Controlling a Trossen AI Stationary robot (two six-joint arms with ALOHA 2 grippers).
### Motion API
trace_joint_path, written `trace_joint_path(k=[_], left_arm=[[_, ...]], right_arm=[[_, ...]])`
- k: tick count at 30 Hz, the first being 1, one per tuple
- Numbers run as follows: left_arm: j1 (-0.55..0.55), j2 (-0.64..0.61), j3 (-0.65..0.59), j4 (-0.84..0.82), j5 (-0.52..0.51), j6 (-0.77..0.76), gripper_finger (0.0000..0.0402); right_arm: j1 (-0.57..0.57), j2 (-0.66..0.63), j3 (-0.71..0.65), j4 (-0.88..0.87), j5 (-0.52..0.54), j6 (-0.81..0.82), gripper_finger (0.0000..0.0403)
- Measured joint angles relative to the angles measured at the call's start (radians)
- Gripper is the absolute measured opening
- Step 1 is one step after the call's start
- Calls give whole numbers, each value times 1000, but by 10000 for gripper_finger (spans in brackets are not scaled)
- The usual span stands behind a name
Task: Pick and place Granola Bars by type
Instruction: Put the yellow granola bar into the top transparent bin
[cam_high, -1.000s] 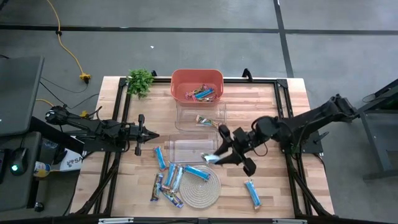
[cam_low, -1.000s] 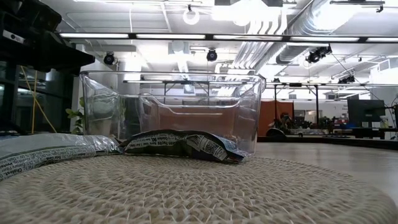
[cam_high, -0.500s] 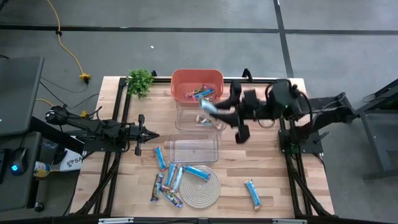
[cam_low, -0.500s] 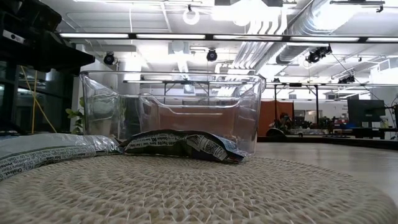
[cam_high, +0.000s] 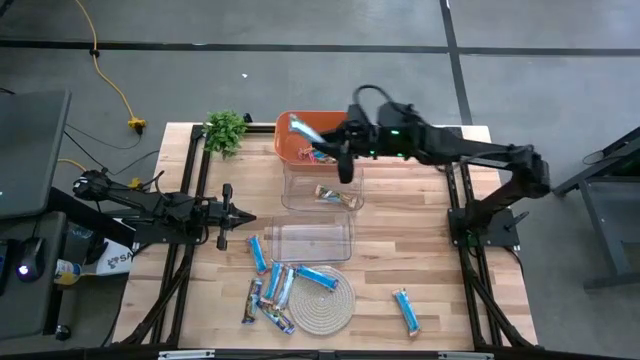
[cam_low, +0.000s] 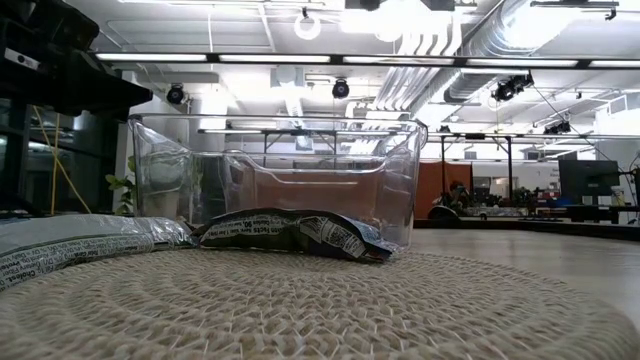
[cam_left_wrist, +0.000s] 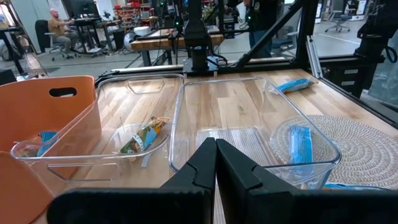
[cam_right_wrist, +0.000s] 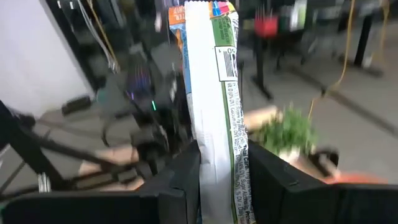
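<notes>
I'm mid-place: my right gripper (cam_high: 322, 138), jaws clamped on a bar (cam_high: 303, 128), hangs over the orange bin (cam_high: 343, 121) at top centre; next I release, left gripper (cam_high: 250, 220) parked shut mid-left.

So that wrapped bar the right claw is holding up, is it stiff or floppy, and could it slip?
The granola bar probably is fairly stiff: it stands straight above the right gripper without drooping. Its glossy wrapper may be slippery. It likely weighs little, since a pinch near one end holds it.
</notes>
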Motion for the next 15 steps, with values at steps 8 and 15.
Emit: trace_joint_path(k=[8,15], left_arm=[[0,0,0,0,0,0,7],[0,0,0,0,0,0,7]], right_arm=[[-83,170,-1,-206,-105,-34,94],[-119,276,-2,-393,-106,-129,94]])
